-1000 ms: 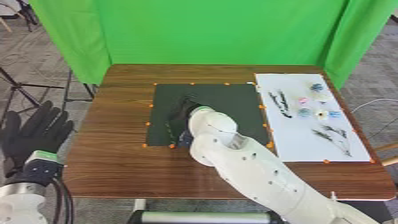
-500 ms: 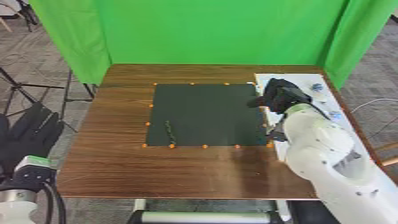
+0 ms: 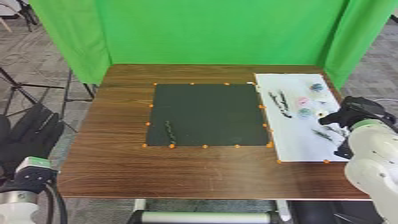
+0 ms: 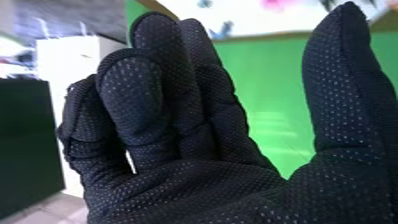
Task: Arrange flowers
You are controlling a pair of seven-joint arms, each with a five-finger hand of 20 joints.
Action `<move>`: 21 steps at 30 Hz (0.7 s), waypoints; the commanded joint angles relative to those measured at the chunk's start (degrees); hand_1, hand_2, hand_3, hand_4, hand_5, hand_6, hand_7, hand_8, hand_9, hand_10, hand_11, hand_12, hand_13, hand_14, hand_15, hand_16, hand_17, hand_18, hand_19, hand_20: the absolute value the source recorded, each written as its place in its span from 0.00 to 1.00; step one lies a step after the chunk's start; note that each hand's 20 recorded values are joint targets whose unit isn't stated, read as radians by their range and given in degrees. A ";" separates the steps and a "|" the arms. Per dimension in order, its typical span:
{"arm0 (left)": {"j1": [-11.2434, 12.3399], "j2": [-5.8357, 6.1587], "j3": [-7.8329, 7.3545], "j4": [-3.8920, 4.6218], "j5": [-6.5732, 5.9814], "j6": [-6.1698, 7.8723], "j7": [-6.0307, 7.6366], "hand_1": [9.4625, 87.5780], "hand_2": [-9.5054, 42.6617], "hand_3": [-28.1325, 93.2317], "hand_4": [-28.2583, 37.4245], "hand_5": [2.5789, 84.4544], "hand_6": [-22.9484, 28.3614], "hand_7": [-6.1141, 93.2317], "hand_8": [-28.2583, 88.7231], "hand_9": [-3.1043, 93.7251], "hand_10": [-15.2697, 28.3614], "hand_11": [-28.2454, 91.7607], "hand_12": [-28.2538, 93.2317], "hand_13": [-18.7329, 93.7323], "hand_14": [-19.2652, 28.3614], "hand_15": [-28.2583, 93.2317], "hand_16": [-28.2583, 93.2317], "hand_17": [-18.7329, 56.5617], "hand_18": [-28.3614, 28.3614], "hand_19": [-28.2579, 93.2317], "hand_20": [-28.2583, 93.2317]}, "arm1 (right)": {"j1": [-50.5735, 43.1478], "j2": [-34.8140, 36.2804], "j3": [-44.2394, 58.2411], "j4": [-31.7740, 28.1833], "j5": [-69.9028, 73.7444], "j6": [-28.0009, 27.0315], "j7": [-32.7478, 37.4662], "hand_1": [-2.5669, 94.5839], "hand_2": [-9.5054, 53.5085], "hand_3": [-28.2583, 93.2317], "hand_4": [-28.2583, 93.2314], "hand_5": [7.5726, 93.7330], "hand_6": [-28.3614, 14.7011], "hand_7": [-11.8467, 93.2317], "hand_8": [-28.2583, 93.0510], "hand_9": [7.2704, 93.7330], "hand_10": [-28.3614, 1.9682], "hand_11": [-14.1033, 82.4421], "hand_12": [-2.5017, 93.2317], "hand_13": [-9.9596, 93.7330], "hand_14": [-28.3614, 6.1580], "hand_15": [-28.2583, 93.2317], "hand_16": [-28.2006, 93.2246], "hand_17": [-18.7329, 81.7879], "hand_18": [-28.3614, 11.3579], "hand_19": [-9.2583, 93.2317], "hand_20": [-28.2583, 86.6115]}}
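The right hand [image 3: 354, 111] has moved to the right edge of the surface [image 3: 178, 172], spread and empty. One sprig [image 3: 170, 134] lies on the mat [image 3: 213, 110]; flowers [image 3: 305, 112] await.

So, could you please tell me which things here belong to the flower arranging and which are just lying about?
Part of the job, it seems:
- black rectangular mat
- thin green sprig on it
- white rectangular sheet
- small pink flower
- dark slender twigs

Probably just around:
- bright green cloth backdrop
- brown wooden table, as support
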 commanded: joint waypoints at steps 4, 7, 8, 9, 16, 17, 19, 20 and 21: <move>0.53 -0.34 0.19 -0.09 0.06 0.09 0.09 0.19 0.43 0.81 0.00 0.43 0.59 0.23 0.15 0.34 0.66 0.42 0.30 0.33 0.65 0.48 0.14 0.24 0.67 0.45 0.29 | -3.87 -0.13 2.33 3.32 1.20 -3.38 3.52 0.36 0.00 0.76 0.02 0.67 0.46 0.28 0.17 0.74 0.34 0.58 0.38 0.73 0.36 0.79 0.51 0.54 0.00 0.96 0.52; 0.37 -0.31 0.16 0.03 0.00 0.11 -0.23 0.19 0.45 0.81 0.00 0.43 0.59 0.23 0.15 0.34 0.66 0.42 0.30 0.33 0.65 0.48 0.14 0.24 0.67 0.45 0.29 | -4.41 -0.53 2.60 4.15 1.36 -3.44 4.09 0.39 0.00 0.76 0.01 0.67 0.46 0.28 0.17 0.73 0.35 0.58 0.38 0.73 0.37 0.79 0.51 0.54 0.00 0.96 0.53; 0.55 -0.34 0.11 -0.04 0.08 0.08 -0.34 0.19 0.45 0.81 0.00 0.43 0.59 0.23 0.15 0.34 0.66 0.42 0.30 0.33 0.65 0.48 0.14 0.24 0.67 0.45 0.29 | -4.34 -0.75 2.71 4.42 2.06 -3.69 4.32 0.39 0.00 0.77 0.01 0.66 0.47 0.28 0.17 0.73 0.36 0.58 0.38 0.73 0.37 0.79 0.52 0.54 0.00 0.96 0.53; 0.59 -0.41 0.08 0.01 0.35 -0.28 -0.59 0.19 0.45 0.81 0.00 0.43 0.59 0.23 0.15 0.34 0.66 0.42 0.30 0.33 0.65 0.48 0.14 0.24 0.67 0.45 0.29 | -4.35 -0.86 2.74 4.70 2.77 -3.41 4.62 0.40 0.00 0.77 0.01 0.67 0.47 0.28 0.17 0.74 0.36 0.58 0.37 0.73 0.37 0.79 0.52 0.54 0.00 0.96 0.53; 0.58 -0.53 0.00 -0.09 0.57 -0.07 -1.05 0.19 0.45 0.81 0.00 0.42 0.59 0.23 0.15 0.34 0.66 0.42 0.30 0.33 0.65 0.48 0.14 0.24 0.67 0.45 0.29 | -5.23 -1.62 2.71 6.50 3.97 -1.34 4.20 0.43 0.00 0.78 0.00 0.70 0.50 0.28 0.16 0.76 0.39 0.58 0.37 0.74 0.39 0.79 0.52 0.54 0.00 0.95 0.53; 0.79 -0.48 0.01 -0.19 0.33 -0.05 -0.75 0.19 0.45 0.81 0.00 0.42 0.59 0.23 0.15 0.34 0.66 0.42 0.30 0.33 0.65 0.48 0.14 0.24 0.67 0.45 0.29 | -5.32 -1.69 2.53 6.68 3.72 -0.82 3.85 0.43 0.00 0.78 0.00 0.71 0.51 0.28 0.16 0.76 0.40 0.58 0.37 0.74 0.39 0.79 0.52 0.54 0.00 0.95 0.53; 0.80 -0.67 0.00 -0.19 0.38 -0.11 -0.96 0.19 0.45 0.81 0.00 0.42 0.59 0.23 0.15 0.34 0.66 0.42 0.30 0.33 0.65 0.48 0.14 0.24 0.67 0.45 0.29 | -5.38 -1.86 2.27 7.16 4.02 0.41 3.26 0.44 0.00 0.78 0.00 0.72 0.52 0.29 0.15 0.78 0.41 0.58 0.37 0.75 0.40 0.79 0.52 0.54 0.00 0.94 0.53; 0.92 -0.65 0.11 -0.32 0.27 0.01 -0.82 0.19 0.45 0.81 0.00 0.42 0.59 0.23 0.15 0.34 0.66 0.42 0.30 0.33 0.65 0.48 0.14 0.24 0.67 0.45 0.29 | -5.13 -2.00 2.20 7.30 5.33 1.07 3.41 0.45 0.00 0.78 0.00 0.73 0.53 0.30 0.15 0.78 0.42 0.58 0.37 0.75 0.40 0.79 0.52 0.54 0.00 0.94 0.53; 0.55 -0.69 0.23 -0.25 0.14 0.06 -0.98 0.19 0.45 0.81 0.00 0.42 0.59 0.23 0.15 0.34 0.66 0.42 0.30 0.33 0.65 0.48 0.14 0.24 0.67 0.45 0.29 | -5.34 -2.24 2.49 7.15 6.78 2.31 3.38 0.45 0.00 0.79 0.00 0.73 0.54 0.30 0.15 0.79 0.43 0.58 0.37 0.75 0.41 0.79 0.52 0.54 0.01 0.94 0.52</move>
